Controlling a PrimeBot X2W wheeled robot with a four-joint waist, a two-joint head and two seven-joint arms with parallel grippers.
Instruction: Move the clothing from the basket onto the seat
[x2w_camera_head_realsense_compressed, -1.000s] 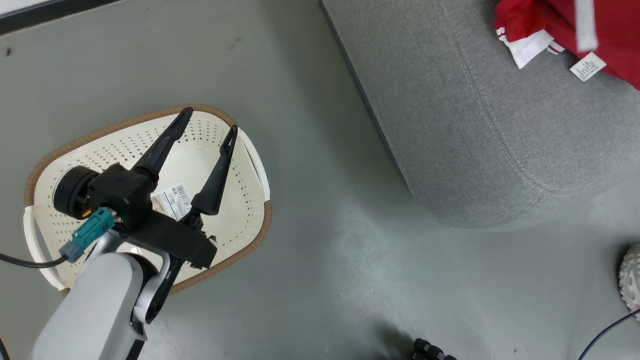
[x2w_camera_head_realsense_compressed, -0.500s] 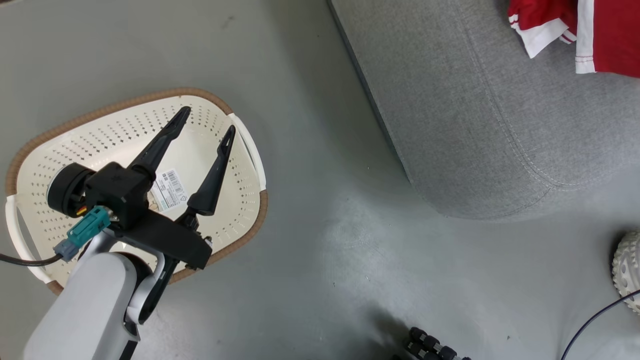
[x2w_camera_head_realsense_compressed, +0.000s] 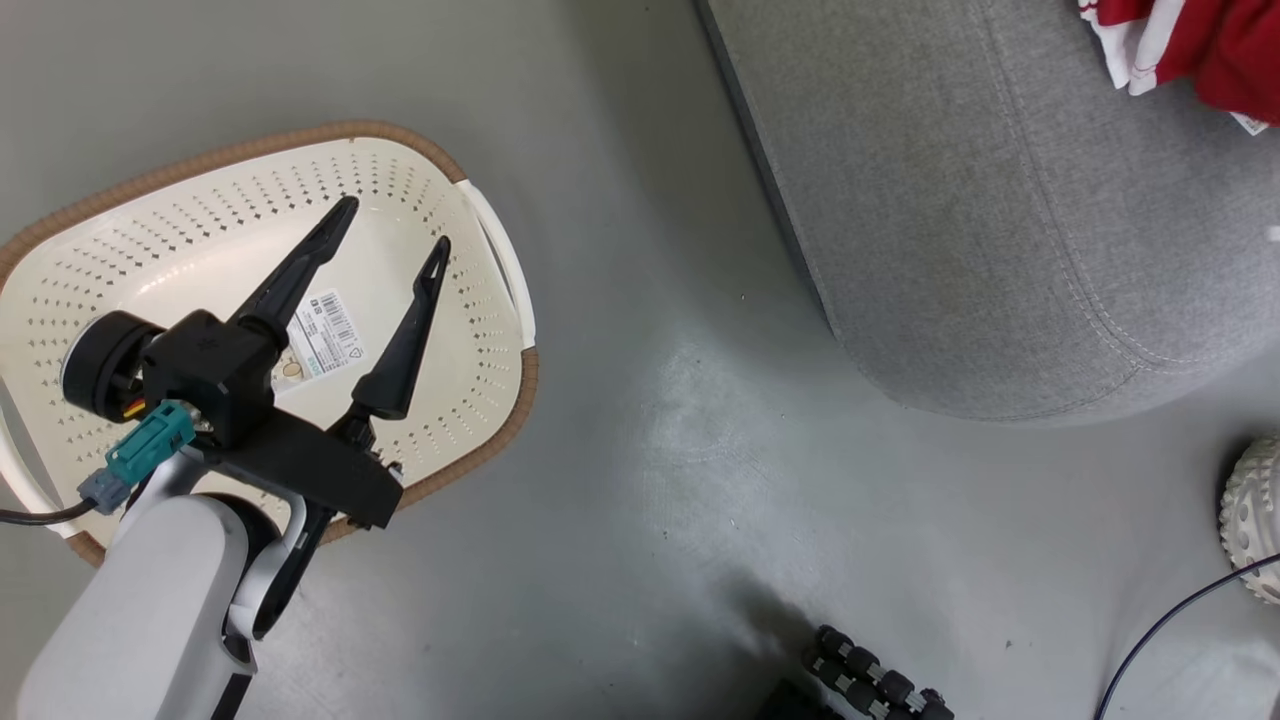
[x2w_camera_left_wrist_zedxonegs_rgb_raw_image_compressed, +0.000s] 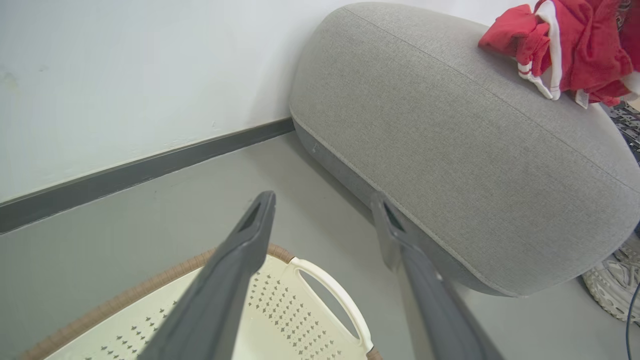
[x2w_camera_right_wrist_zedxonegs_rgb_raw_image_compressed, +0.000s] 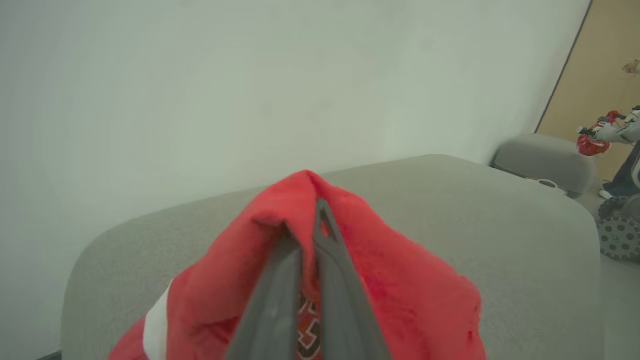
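Observation:
The cream perforated basket (x2w_camera_head_realsense_compressed: 300, 140) with its brown rim stands on the floor at the left. Its bare bottom shows a paper sticker (x2w_camera_head_realsense_compressed: 322, 330). My left gripper (x2w_camera_head_realsense_compressed: 392, 225) hovers over the basket, open, with nothing between its fingers. The grey seat (x2w_camera_head_realsense_compressed: 960, 200) fills the upper right, with red clothing (x2w_camera_head_realsense_compressed: 1220, 40) at its far corner. The left wrist view has the left gripper (x2w_camera_left_wrist_zedxonegs_rgb_raw_image_compressed: 322, 199) pointing over the basket's rim (x2w_camera_left_wrist_zedxonegs_rgb_raw_image_compressed: 125, 297) toward the seat (x2w_camera_left_wrist_zedxonegs_rgb_raw_image_compressed: 450, 125), where the clothing (x2w_camera_left_wrist_zedxonegs_rgb_raw_image_compressed: 580, 45) lies bunched. My right gripper (x2w_camera_right_wrist_zedxonegs_rgb_raw_image_compressed: 305, 220) is shut on red clothing (x2w_camera_right_wrist_zedxonegs_rgb_raw_image_compressed: 390, 270) above the seat (x2w_camera_right_wrist_zedxonegs_rgb_raw_image_compressed: 500, 225).
A pale ribbed wheel (x2w_camera_head_realsense_compressed: 1250, 520), a dark cable (x2w_camera_head_realsense_compressed: 1170, 620) and a black roller part (x2w_camera_head_realsense_compressed: 880, 685) are on the floor at the lower right. A white wall with a dark baseboard (x2w_camera_left_wrist_zedxonegs_rgb_raw_image_compressed: 140, 170) runs behind. Another grey seat (x2w_camera_right_wrist_zedxonegs_rgb_raw_image_compressed: 545, 160) and another robot (x2w_camera_right_wrist_zedxonegs_rgb_raw_image_compressed: 615, 135) stand far off.
The head camera has shifted, so basket and seat slide in the picture. The red clothing has bunched up and drifted toward the top right corner. The left gripper stays open over the basket.

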